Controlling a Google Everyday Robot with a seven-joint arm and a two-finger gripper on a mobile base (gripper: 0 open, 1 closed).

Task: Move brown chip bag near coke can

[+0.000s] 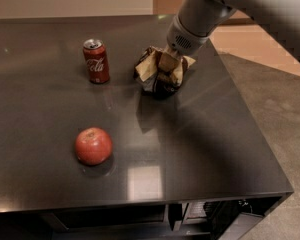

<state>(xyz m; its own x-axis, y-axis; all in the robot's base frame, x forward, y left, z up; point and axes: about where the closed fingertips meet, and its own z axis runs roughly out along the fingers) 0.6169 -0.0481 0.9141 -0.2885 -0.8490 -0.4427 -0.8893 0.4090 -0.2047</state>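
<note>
The brown chip bag (154, 74) is crumpled, tan and dark brown, and hangs in my gripper (169, 66) just above the dark table top, right of centre at the back. The gripper is shut on the bag, with its tan fingers (165, 61) pressed into the bag's upper part. The grey arm comes down from the upper right. The coke can (96, 61) stands upright at the back left, a short way to the left of the bag, not touching it.
A red apple (93, 145) lies on the dark table (200, 149) at the front left. The table's right edge drops to a grey carpeted floor (285, 109).
</note>
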